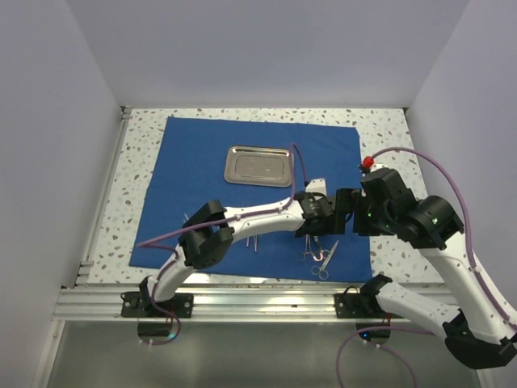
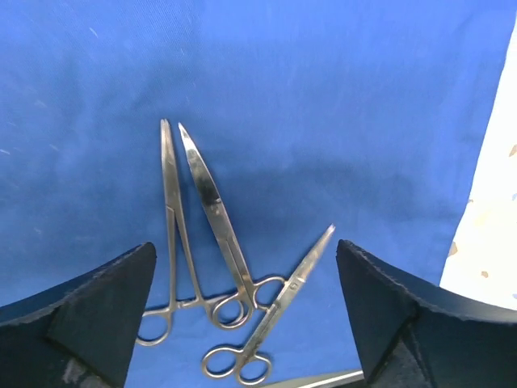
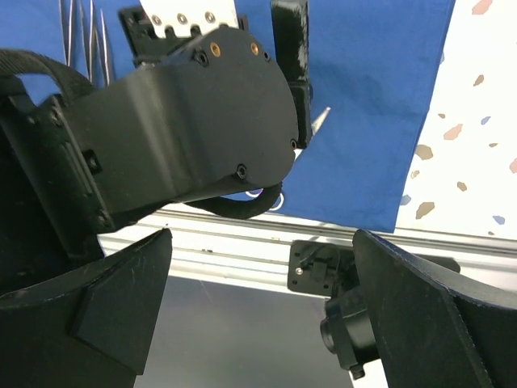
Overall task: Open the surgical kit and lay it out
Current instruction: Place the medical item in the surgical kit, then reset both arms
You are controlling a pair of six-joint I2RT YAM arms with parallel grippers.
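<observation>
The royal-blue cloth [image 1: 202, 186] of the surgical kit lies spread flat on the table, with the shiny steel tray [image 1: 257, 165] at its far middle. Three silver instruments lie loose on the cloth [image 2: 339, 121] near its front right: a slim forceps [image 2: 172, 226], a pair of scissors [image 2: 212, 206] and a second pair of scissors [image 2: 284, 299], seen from above as a cluster [image 1: 320, 255]. My left gripper [image 2: 246, 299] hovers just over them, open, holding nothing. My right gripper [image 3: 262, 307] is open and empty, close beside the left gripper [image 1: 317, 226] on its right.
More thin instruments [image 1: 252, 239] lie on the cloth left of the cluster. Speckled tabletop [image 2: 493, 234] shows past the cloth's right edge. The metal rail [image 3: 242, 242] of the table's front edge and an arm base mount [image 3: 319, 267] lie under the right gripper.
</observation>
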